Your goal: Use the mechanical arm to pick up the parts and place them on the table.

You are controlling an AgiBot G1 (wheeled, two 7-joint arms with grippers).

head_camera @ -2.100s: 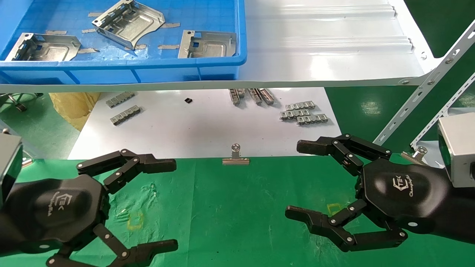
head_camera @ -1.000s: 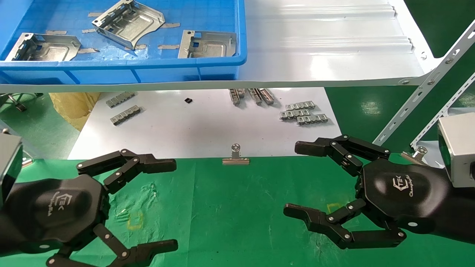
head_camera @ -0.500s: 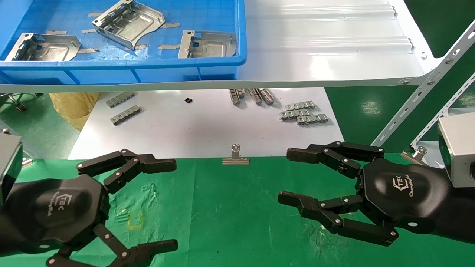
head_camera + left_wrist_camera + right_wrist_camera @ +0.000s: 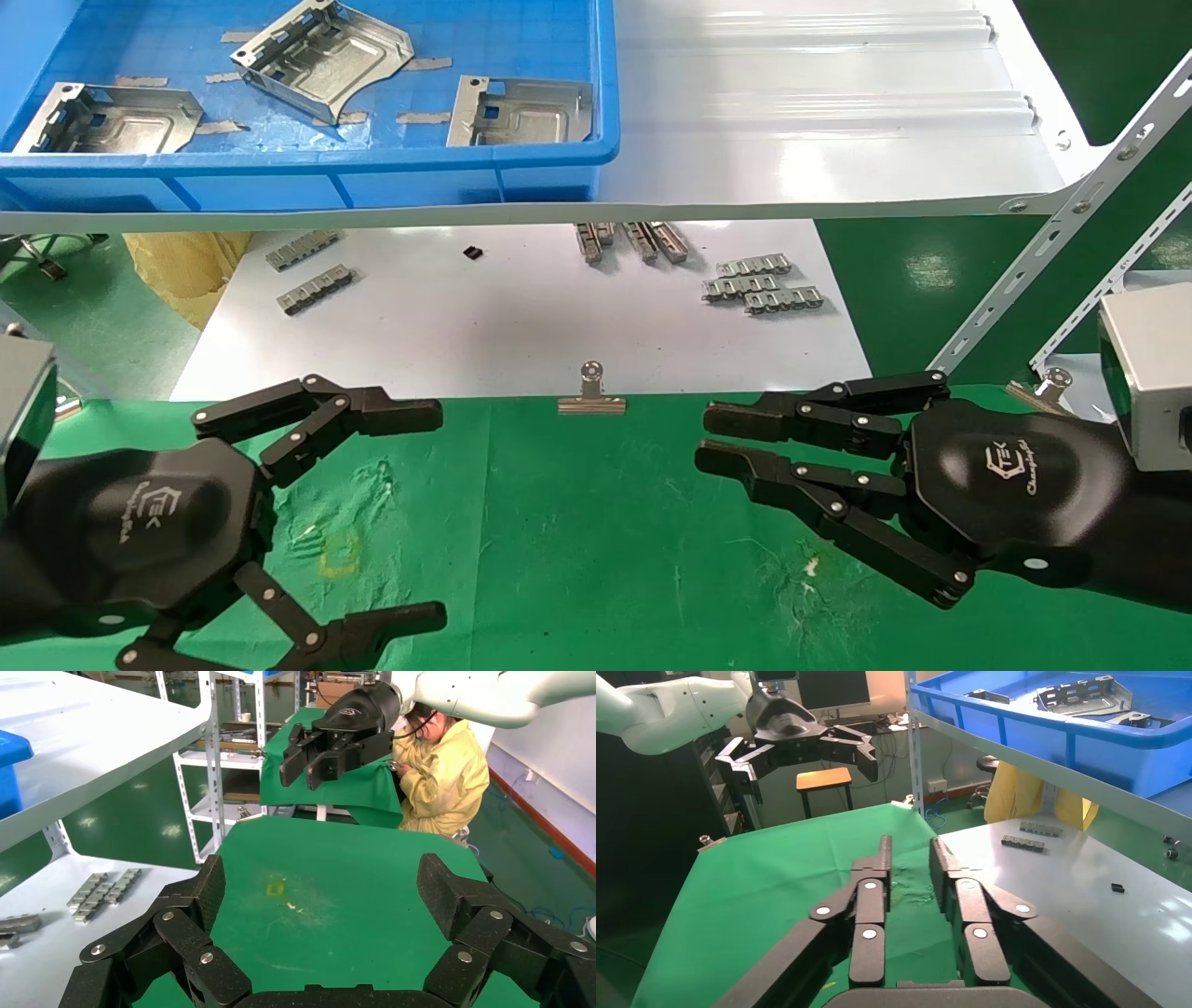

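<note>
- Left gripper point(image 4: 391, 508) hovers over the near-left part of the green cloth table point(image 4: 577, 540), fingers spread wide, nothing held; its hexagonal palm carries a white logo.
- Left wrist view: same spread fingers point(image 4: 190, 903) frame bare green cloth with a small yellow square outline point(image 4: 275, 887).
- Right gripper point(image 4: 722, 438) hovers over the near-right part of the table, fingers drawn almost together, only a narrow gap, nothing between them.
- Right wrist view: the two finger rows point(image 4: 873, 881) run nearly parallel and close, tips over the cloth.
- Silver binder clip point(image 4: 591, 391) sits at the table's far edge, mid-width, where the cloth meets the glossy white sheet point(image 4: 484, 326).
- Small grey chain-like strips point(image 4: 759, 284) lie on the white sheet toward its far right; more strips point(image 4: 312, 270) toward its far left.
- Small black piece point(image 4: 473, 252) lies on the sheet between the strip groups.
- Blue plastic crate point(image 4: 372, 172) sits on the raised white shelf point(image 4: 819, 121), far left.
- Three parts lie inside the crate, well apart from both grippers: left bracket point(image 4: 107, 119), middle bracket point(image 4: 326, 58) tilted, right bracket point(image 4: 521, 112).
</note>
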